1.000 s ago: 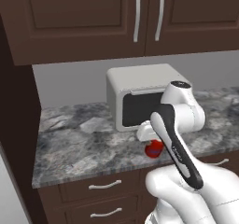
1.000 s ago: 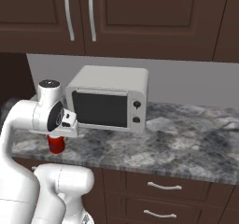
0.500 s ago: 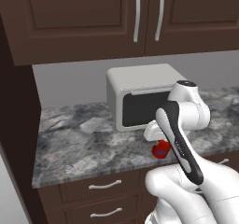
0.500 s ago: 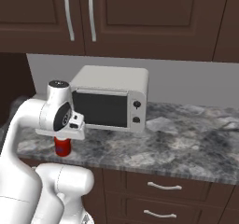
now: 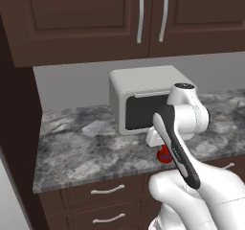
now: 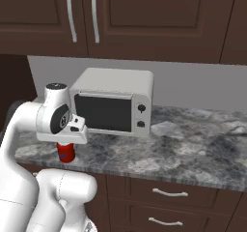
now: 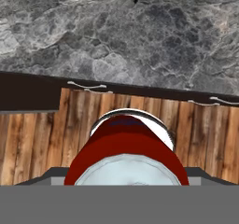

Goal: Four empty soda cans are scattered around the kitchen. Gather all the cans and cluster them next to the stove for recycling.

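Observation:
A red soda can [image 5: 166, 155] with a silver-grey top hangs upright under my hand, near the counter's front edge. My gripper [image 6: 66, 148] is shut on the soda can [image 6: 66, 153]. In the hand view the soda can [image 7: 126, 148] sits between the two dark fingertips [image 7: 46, 177], with wood floor and the counter's front edge beyond it. My own arm hides only the right edge of the can in the left base view. The stove is out of view.
A boxy grey toaster oven [image 5: 143, 99] [image 6: 116, 100] stands at the back of the grey stone counter [image 5: 81, 147] [image 6: 193, 149], just behind my hand. Dark wall cabinets [image 6: 144, 18] hang above. Drawers with silver handles [image 6: 169, 193] run below the counter.
My hand has carried the can a little to the right along the counter's front edge. The grip has stayed the same.

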Controlling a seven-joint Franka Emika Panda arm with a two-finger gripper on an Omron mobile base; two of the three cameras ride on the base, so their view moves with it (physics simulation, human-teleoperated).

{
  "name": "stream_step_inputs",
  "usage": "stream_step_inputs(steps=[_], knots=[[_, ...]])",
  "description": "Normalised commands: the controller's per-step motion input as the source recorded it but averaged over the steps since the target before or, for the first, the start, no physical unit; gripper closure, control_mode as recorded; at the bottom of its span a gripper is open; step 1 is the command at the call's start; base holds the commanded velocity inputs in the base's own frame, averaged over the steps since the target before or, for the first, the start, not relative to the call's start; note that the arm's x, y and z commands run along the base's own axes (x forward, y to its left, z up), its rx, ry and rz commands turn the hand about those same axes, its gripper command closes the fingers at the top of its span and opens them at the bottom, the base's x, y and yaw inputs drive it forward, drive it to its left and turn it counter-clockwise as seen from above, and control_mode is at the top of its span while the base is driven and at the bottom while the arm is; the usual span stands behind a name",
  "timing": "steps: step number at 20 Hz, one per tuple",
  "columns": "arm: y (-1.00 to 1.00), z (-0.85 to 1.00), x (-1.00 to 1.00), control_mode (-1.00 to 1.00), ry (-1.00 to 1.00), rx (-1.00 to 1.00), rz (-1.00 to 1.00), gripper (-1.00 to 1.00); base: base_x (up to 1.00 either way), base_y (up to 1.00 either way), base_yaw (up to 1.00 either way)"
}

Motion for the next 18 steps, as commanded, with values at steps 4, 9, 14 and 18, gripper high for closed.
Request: stream_step_inputs(steps=[4,9,14,18], knots=[[0.00,0.00,0.00,1.00,0.00,0.00,0.00,1.00,-0.73,0.00,0.00],[0.00,0.00,0.00,1.00,0.00,0.00,0.00,1.00,-0.91,0.19,0.09],[0.00,0.00,0.00,1.00,0.00,0.00,0.00,1.00,-0.14,0.19,0.62],[0.00,0.00,0.00,1.00,0.00,0.00,0.00,1.00,-0.04,-0.01,0.77]])
